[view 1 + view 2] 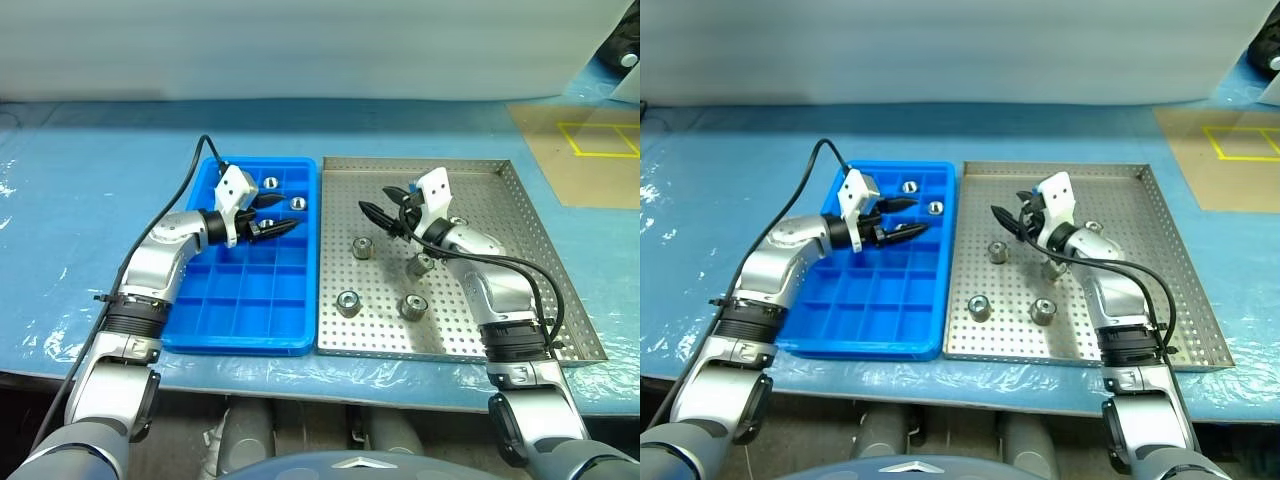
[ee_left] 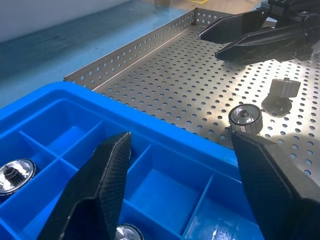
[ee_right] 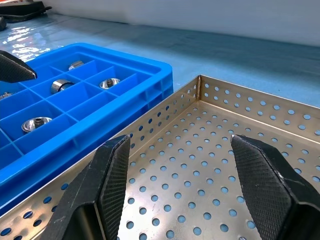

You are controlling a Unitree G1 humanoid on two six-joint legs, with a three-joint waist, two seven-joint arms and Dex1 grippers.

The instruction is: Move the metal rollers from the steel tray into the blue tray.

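Observation:
Several metal rollers lie on the steel tray (image 1: 520, 300): one (image 1: 362, 247) near its left side, two (image 1: 347, 302) (image 1: 413, 306) toward the front, and one (image 1: 420, 265) beside my right wrist. The blue tray (image 1: 240, 295) to its left holds rollers (image 1: 269, 183) (image 1: 297, 203) in its far compartments. My left gripper (image 1: 283, 215) hovers open and empty over those far compartments, pointing right. My right gripper (image 1: 378, 212) hovers open and empty over the steel tray's far left part, pointing left. The right wrist view looks across the steel tray's corner (image 3: 200, 82) toward the blue tray (image 3: 145, 72).
Both trays sit side by side on a light blue table covering (image 1: 90, 190). A brown board with yellow tape (image 1: 590, 150) lies at the far right. The blue tray's near compartments hold nothing.

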